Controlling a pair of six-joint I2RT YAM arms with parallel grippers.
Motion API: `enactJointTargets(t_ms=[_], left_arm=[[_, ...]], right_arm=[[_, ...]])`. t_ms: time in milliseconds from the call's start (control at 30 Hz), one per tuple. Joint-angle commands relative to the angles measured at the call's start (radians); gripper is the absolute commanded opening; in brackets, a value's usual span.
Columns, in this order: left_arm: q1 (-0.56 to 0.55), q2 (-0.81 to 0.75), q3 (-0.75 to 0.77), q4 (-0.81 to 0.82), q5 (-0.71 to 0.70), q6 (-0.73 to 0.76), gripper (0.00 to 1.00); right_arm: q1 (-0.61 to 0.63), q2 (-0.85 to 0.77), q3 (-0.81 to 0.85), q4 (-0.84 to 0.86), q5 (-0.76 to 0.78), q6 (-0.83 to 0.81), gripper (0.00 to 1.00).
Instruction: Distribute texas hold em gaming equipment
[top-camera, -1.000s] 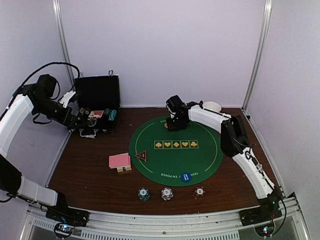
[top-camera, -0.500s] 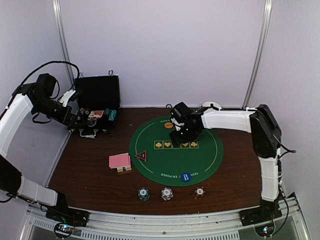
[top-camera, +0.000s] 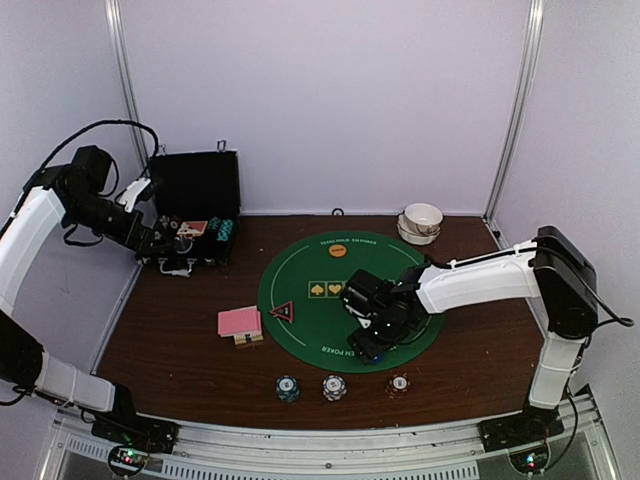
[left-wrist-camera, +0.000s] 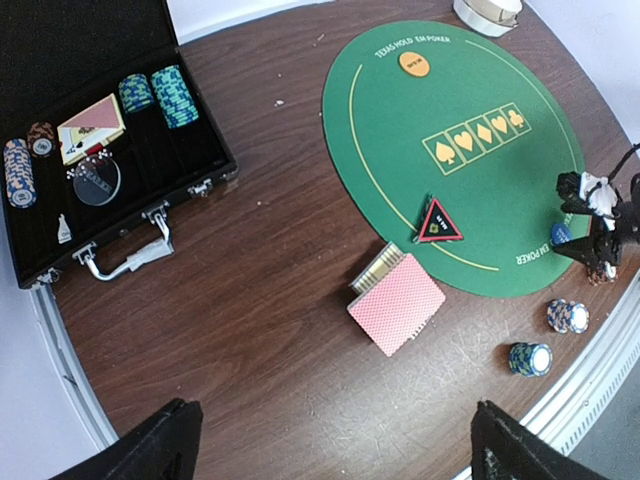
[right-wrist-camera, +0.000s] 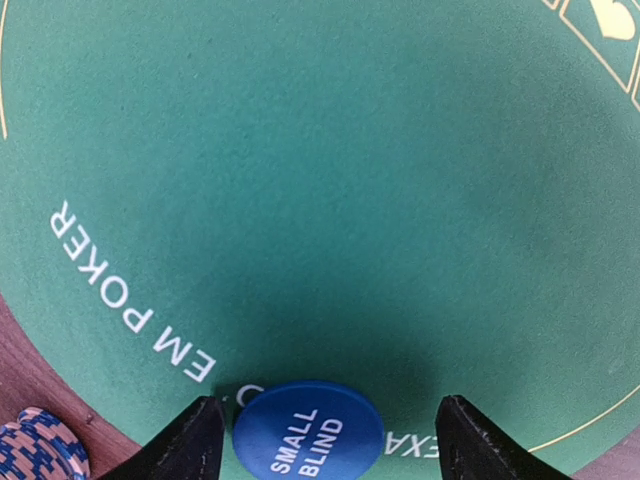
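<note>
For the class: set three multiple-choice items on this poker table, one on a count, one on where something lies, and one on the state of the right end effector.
1. How many chip stacks stand along the table's near edge?
A) two B) three C) five
2. Where does the orange disc lie?
A) on the green mat B) on a chip stack C) on the bare table
3. How is the right end effector?
A) shut on nothing B) shut on the blue disc C) open, a finger on either side of the blue disc

Key: 1 B, the top view shows three in a row. 2 A, it sits on the mat's far part. 3 C, the wrist view shows the fingers apart with the disc between them.
</note>
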Motion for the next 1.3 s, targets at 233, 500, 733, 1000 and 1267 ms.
enactJointTargets(t_ms=[233, 500, 733, 1000, 1267], left_arm=[[-0.002, -0.026, 0.043, -0.013, 0.028, -0.004, 0.97], [-0.002, -0.029, 0.053, -0.017, 0.029, -0.008, 0.98], [-0.002, -0.029, 0.056, -0.019, 0.029, -0.009, 0.98], [-0.002, -0.03, 0.056, -0.021, 0.024, -0.004, 0.97], [-0.002, -0.028, 0.054, -0.031, 0.019, 0.002, 0.98]], right_arm=[[0.028, -0.038, -0.061, -0.012, 0.056, 0.046, 0.7], [-0.026, -0.058, -0.093, -0.015, 0.078, 0.044, 0.59], [-0.089, -0.098, -0.143, -0.011, 0.083, 0.031, 0.51], [-0.154, -0.13, -0.163, -0.02, 0.085, 0.003, 0.5], [-0.168, -0.153, -0.123, -0.066, 0.074, -0.033, 0.62]])
